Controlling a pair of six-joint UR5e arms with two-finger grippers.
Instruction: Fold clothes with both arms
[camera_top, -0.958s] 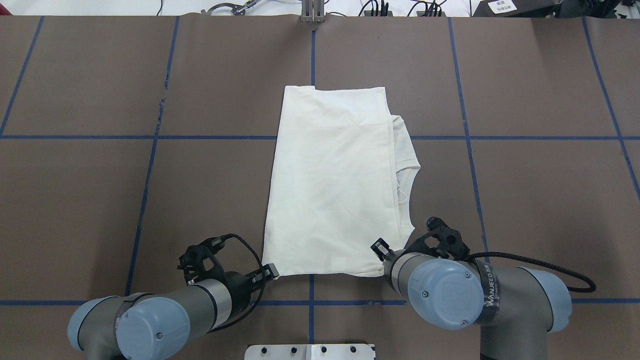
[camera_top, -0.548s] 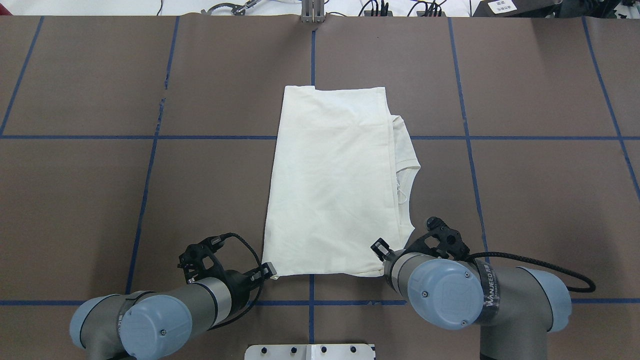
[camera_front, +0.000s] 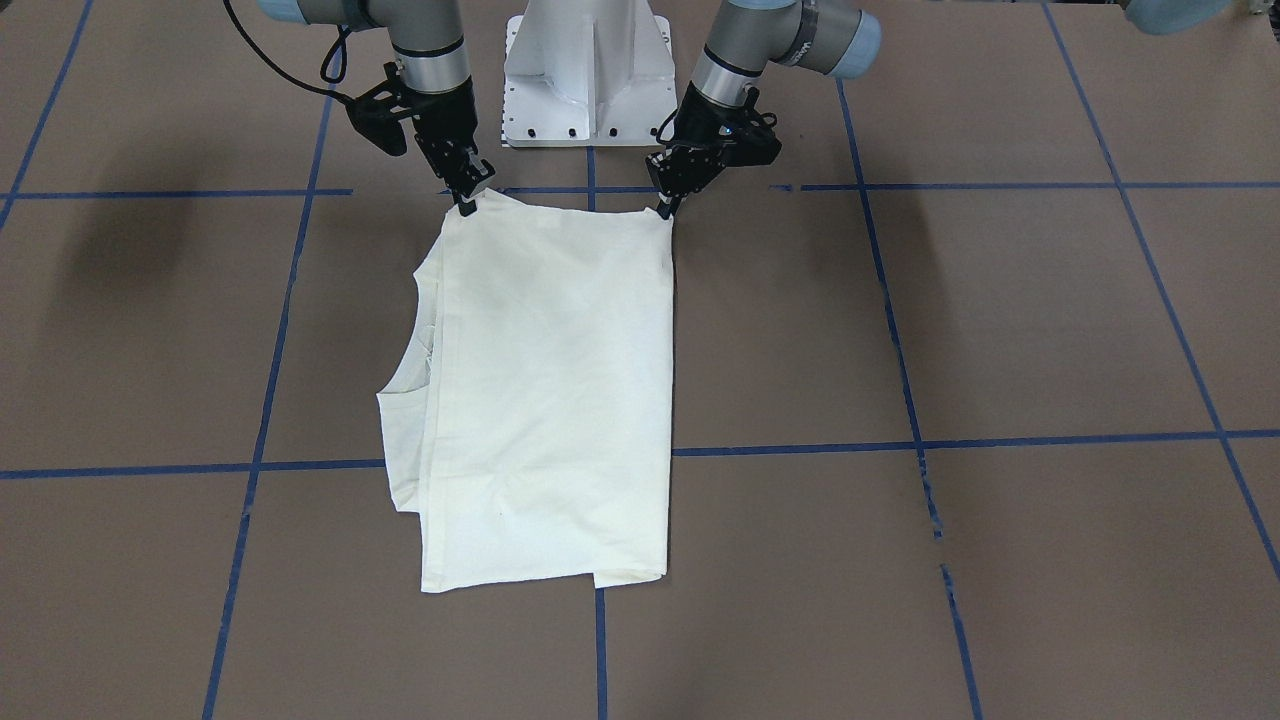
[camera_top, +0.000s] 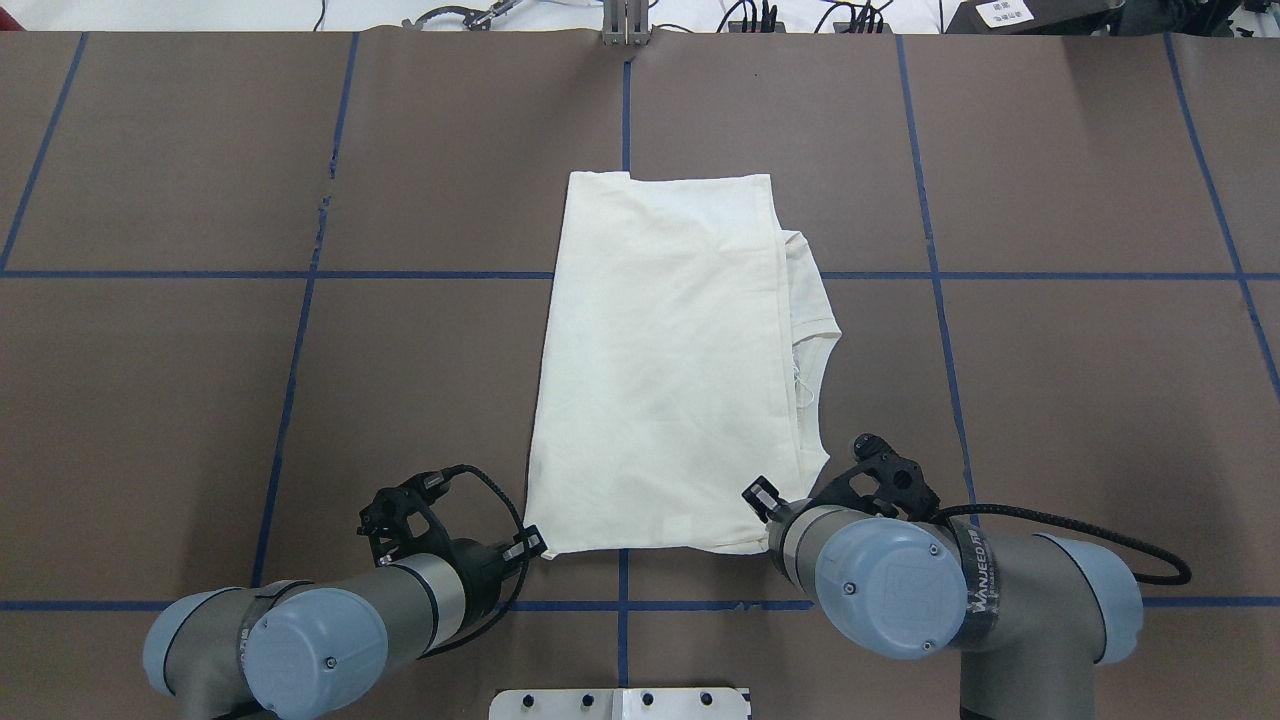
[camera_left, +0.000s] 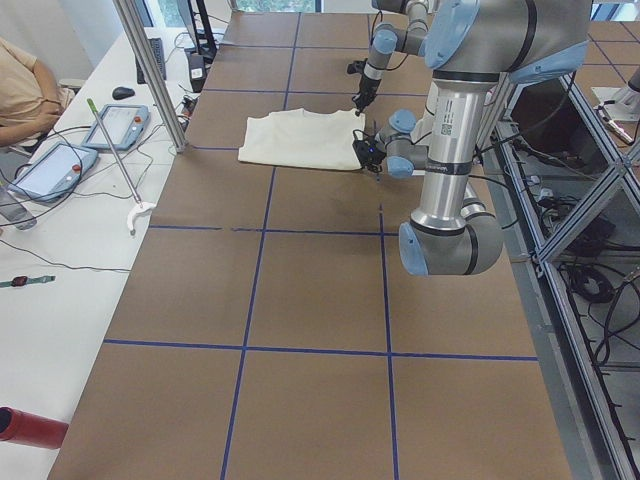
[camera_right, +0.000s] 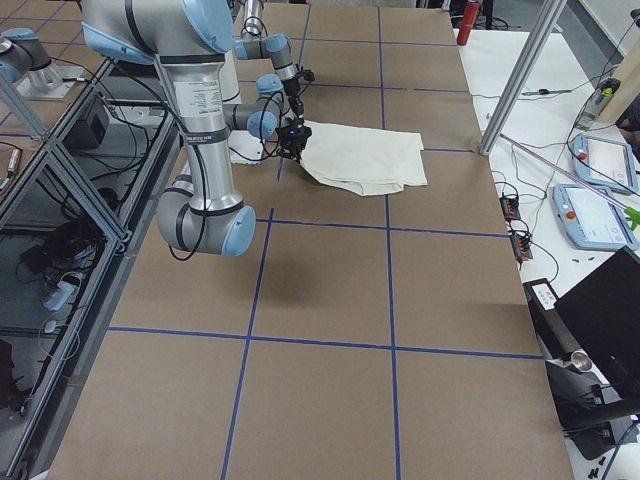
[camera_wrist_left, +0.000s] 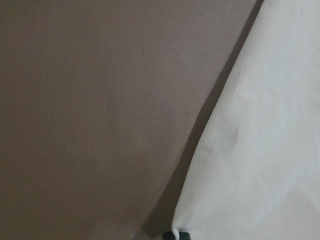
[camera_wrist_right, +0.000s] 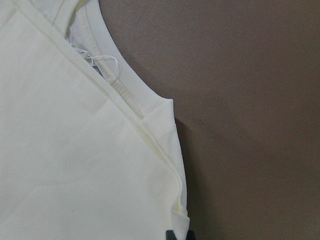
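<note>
Exterior front-facing view: the left tool (camera_front: 664, 207) and the right tool (camera_front: 468, 203) are each closed to a thin pinch on one of the two robot-side corners of the folded cream T-shirt (camera_front: 550, 380), the right one near the neckline (camera_front: 415, 340). The T-shirt lies flat, plain side up, at mid-bench, its under layer jutting out on the robot's right. Broad brown bench (camera_front: 1000, 330), crossed by blue tape lines (camera_front: 900, 441), spreads on both sides and beyond its far edge.
</note>
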